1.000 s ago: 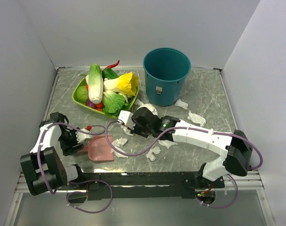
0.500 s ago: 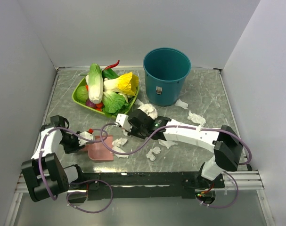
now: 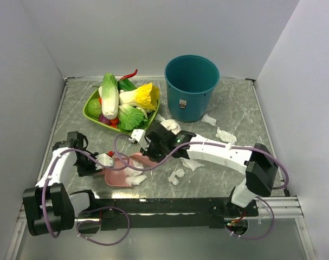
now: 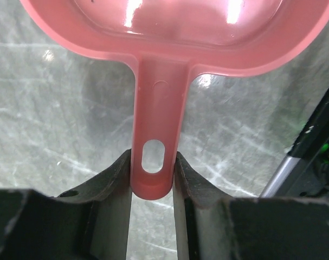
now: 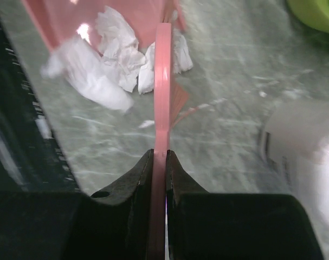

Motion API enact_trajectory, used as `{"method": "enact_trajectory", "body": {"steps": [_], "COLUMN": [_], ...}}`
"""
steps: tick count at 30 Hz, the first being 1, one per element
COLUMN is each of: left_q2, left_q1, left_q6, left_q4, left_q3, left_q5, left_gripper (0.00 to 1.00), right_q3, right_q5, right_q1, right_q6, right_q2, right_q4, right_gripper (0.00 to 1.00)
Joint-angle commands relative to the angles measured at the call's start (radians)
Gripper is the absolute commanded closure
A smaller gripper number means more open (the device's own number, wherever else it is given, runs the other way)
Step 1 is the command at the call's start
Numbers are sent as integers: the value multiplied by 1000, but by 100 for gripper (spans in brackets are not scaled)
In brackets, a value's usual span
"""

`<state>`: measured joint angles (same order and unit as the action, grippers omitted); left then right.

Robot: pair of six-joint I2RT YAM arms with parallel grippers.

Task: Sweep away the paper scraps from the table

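A pink dustpan [image 3: 117, 176] lies on the grey marble table [image 3: 237, 105] at the front left. My left gripper [image 3: 105, 161] is shut on its handle [image 4: 156, 124], with the pan [image 4: 180, 32] ahead of it. My right gripper [image 3: 150, 151] is shut on a flat pink sweeper [image 5: 162, 76], seen edge-on, whose far end [image 3: 144, 160] rests by the dustpan's mouth. Crumpled white paper scraps [image 5: 118, 59] sit against the sweeper at the pan's lip [image 3: 135, 179]. More scraps lie loose at the middle [image 3: 178, 175], [image 3: 193, 164] and to the right [image 3: 225, 135], [image 3: 208, 119].
A teal bin [image 3: 191, 86] stands at the back centre. A green tray [image 3: 92, 112] of vegetables sits at the back left. A larger white crumpled paper lies just behind my right wrist. Purple cables loop over the front of the table.
My right gripper has swept left and forward with the pink sweeper, pushing two scraps onto the dustpan's lip. My left gripper has shifted the dustpan slightly right.
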<state>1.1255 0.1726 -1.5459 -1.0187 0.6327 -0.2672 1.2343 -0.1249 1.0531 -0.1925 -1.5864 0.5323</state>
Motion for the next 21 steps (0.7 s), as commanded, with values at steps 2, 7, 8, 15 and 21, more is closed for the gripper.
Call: {"method": "enact_trajectory", "body": {"steps": [2, 7, 8, 15, 21], "left_q2": [36, 72, 77, 92, 108], "left_q1": [-56, -100, -102, -102, -102], "left_q6": [87, 118, 119, 135, 127], "left_q4": [-47, -80, -86, -41, -23], "left_q3": [42, 91, 97, 124, 139], "left_q5": [-17, -58, -63, -78, -18], "left_gripper": [99, 99, 99, 99, 99], "right_q3": [96, 140, 143, 186, 134], "right_q5": [-189, -272, -277, -211, -99], "right_q1": [-27, -67, -73, -90, -90], "right_q6": [125, 172, 173, -16, -73], "right_q2": [-53, -96, -95, -14, 90], "right_q4": [-9, -12, -12, 44, 75], "right_gripper": [100, 100, 100, 100, 100]}}
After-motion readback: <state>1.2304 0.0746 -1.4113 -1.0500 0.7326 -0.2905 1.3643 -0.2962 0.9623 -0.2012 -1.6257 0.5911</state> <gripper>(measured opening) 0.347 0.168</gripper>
